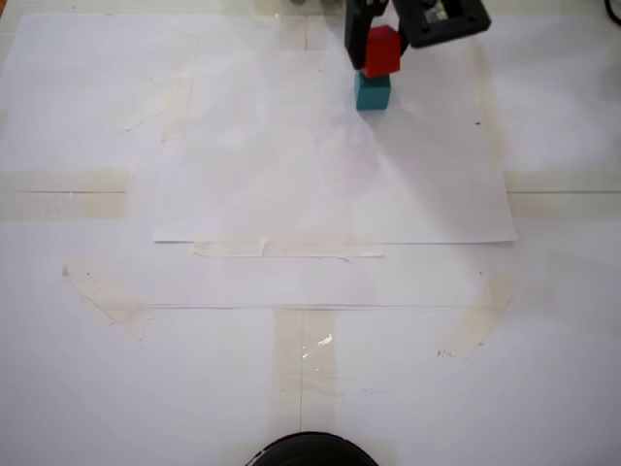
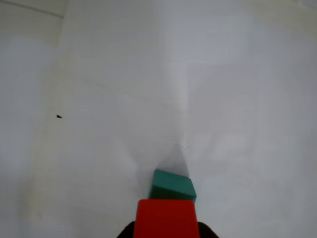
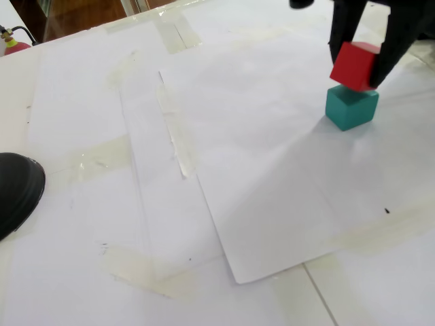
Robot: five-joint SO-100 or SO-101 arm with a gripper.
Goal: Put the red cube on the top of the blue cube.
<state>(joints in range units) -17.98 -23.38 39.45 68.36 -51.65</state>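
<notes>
Table (image 1: 78, 388): flat white surface, matte, crossed by strips of yellowish translucent tape that shine in spots; thin seam lines run through it in both fixed views.
Paper sheet (image 1: 330, 184): large white rectangle, smooth and slightly creased, taped down on the table; in a fixed view its near corner (image 3: 239, 278) lies flat with a crisp edge.
Arm: black, blocky and hard-edged, entering a fixed view at 12 to 1 o'clock and reaching down from above; most of it is cut off by the frame's upper edge in both fixed views.
Dark round object (image 3: 17, 190): glossy black and domed, at 9 o'clock in a fixed view, cut by the frame edge; what it is cannot be made out.
Gripper (image 3: 359, 68): two black fingers pointing downward, closed on the two sides of the red cube; in the wrist view only dark slivers show at 6 o'clock.
Red cube (image 1: 382, 50): bright matte red, plain faces, sharp edges; held in the jaws, slightly tilted, its underside at the teal top. Whether it touches is hard to tell.
Blue cube (image 3: 351, 106): teal, matte, same size, standing on the sheet at 1 o'clock in a fixed view, directly beneath the red one; in the wrist view (image 2: 172, 186) its near part is hidden behind the red cube (image 2: 166, 218).
</notes>
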